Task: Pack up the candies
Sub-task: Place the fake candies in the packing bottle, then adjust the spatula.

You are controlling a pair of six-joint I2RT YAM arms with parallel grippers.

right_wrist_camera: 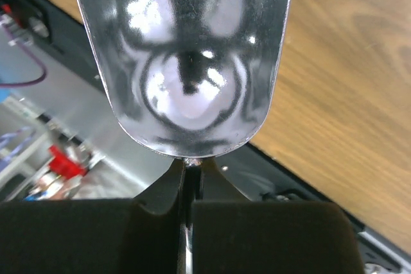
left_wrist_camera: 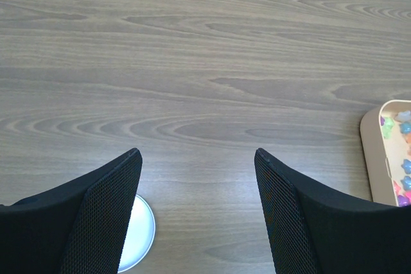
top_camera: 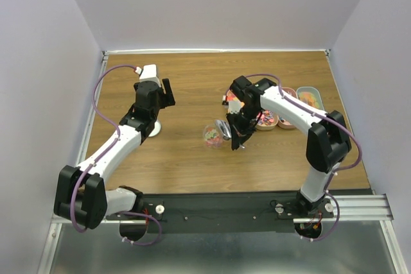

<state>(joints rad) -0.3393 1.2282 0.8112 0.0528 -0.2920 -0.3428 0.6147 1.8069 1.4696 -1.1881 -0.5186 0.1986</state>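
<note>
Candies [top_camera: 210,135] sit as a small multicoloured cluster near the middle of the bench [top_camera: 192,81] in the top view, with more in the trays [top_camera: 266,120] further right. That view places the cluster just left of the metal scoop [top_camera: 223,129], whose handle the right claw [top_camera: 237,134] pinches; whether scoop and cluster touch I cannot tell. The right wrist view gives the shiny scoop bowl and the claw clamped tight on its thin handle. The left claw [top_camera: 168,93] stands well apart to the left, jaws wide, holding nothing. Its wrist view shows a white disc [left_wrist_camera: 138,235] beside one finger and a beige tray corner [left_wrist_camera: 376,152] with pastel sweets.
</note>
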